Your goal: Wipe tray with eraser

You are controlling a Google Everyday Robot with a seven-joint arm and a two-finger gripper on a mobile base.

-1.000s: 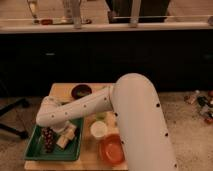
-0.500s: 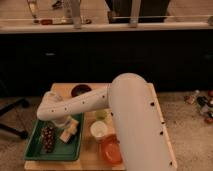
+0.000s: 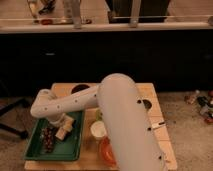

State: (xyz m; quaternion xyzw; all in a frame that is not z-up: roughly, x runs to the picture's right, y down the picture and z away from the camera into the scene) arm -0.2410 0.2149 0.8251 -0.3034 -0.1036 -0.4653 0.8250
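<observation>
Green tray [image 3: 67, 148] sits at the left of the wooden counter [image 3: 150, 95], with a dark clump [image 3: 48, 139] inside it. The pincer's cream fingers are down in the tray. Cannot tell whether the shut pincer is holding the eraser. White cup [image 3: 98, 130] and orange bowl [image 3: 107, 150] stand to the right. Wiping looks underway, with most of the tray left to do.

arm [image 3: 125, 115]: white, smooth, rounded | dark screw dots | gripper [image 3: 61, 124]: over tray [image 3: 69, 148]

Kitchen: dark counter [image 3: 125, 55], speckled floor [image 3: 186, 111], wooden table [image 3: 148, 91]; fingers [image 3: 64, 123] in tray [image 3: 71, 148].
</observation>
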